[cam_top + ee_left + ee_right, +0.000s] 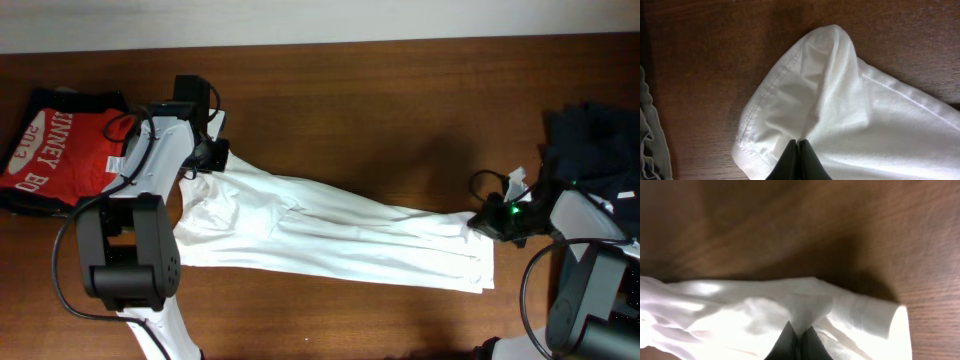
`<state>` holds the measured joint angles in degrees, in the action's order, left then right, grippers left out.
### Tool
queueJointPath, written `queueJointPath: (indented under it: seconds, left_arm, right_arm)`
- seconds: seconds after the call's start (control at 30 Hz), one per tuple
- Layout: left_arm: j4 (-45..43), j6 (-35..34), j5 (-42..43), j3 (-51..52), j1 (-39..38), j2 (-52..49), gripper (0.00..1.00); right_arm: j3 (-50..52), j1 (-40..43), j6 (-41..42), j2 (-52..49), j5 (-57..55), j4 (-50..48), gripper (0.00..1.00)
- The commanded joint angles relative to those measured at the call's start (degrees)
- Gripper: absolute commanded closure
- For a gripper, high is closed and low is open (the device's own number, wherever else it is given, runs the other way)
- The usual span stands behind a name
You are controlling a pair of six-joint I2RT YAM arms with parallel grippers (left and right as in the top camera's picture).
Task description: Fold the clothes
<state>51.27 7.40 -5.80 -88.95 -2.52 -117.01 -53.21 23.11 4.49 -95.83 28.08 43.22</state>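
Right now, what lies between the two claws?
Only the white shirt, stretched between left claw and right claw, each shut on one end; the overhead view shows it.

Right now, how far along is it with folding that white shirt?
Looks done: the white shirt lies gathered into a long narrow strip across the table. In hand: the left tool and the right tool are each shut on an opposite end of it. Left: the strip is not yet folded across into a compact stack, so it is probably about halfway.
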Motion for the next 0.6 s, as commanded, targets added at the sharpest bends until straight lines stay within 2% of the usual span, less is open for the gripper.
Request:
queueJointPath:
  seconds: [0.0,0.1,0.17,0.2,0.23,0.27,0.3,0.33,0.37,0.47,0.57]
  left_arm:
    - [0.24,-0.94,0.63,-1.16,1.11,1.75,0.96]
    - [0.68,-0.96,0.63,-1.16,1.86,1.75,0.96]
    - [1.40,-0.94,0.61,-1.16,2.23,1.75,0.96]
    - [1.57,-0.96,0.66,-1.16,2.23,1.75,0.96]
    - [1.57,-0.96,0.68,-1.16,2.23,1.75,0.86]
    - [1.57,-0.94,1.14,-1.16,2.21,1.75,0.75]
    - [1.57,-0.92,2.16,-1.16,2.21,1.75,0.57]
    - [1.60,-0.92,3.17,-1.16,2.21,1.75,0.45]
    - [1.92,-0.92,3.76,-1.18,2.21,1.77,0.43]
    - [6.95,-0.90,6.82,-3.82,2.21,4.09,0.42]
    - [16.06,-0.90,9.70,-9.62,2.08,9.73,0.42]
  right_arm:
    - [-7.63,0.22,0.24,2.45,-4.00,4.63,0.96]
    - [-8.35,0.22,0.44,2.47,-9.20,9.60,0.96]
    - [-8.31,0.22,0.87,2.47,-12.83,16.96,0.95]
    - [-8.31,0.22,0.85,2.47,-13.46,18.62,0.84]
    - [-8.31,0.22,0.85,2.47,-13.79,20.06,0.41]
    - [-8.31,0.22,0.85,2.47,-13.81,19.91,0.37]
    - [-8.31,0.22,0.87,2.47,-13.77,19.04,0.36]
    - [-8.31,0.22,0.94,2.47,-13.77,17.64,0.36]
    - [-8.31,0.22,2.14,2.47,-13.75,16.70,0.35]
    - [-8.31,0.22,2.36,2.47,-11.50,14.84,0.36]
    - [-8.24,0.39,1.75,2.47,-8.90,17.77,0.34]
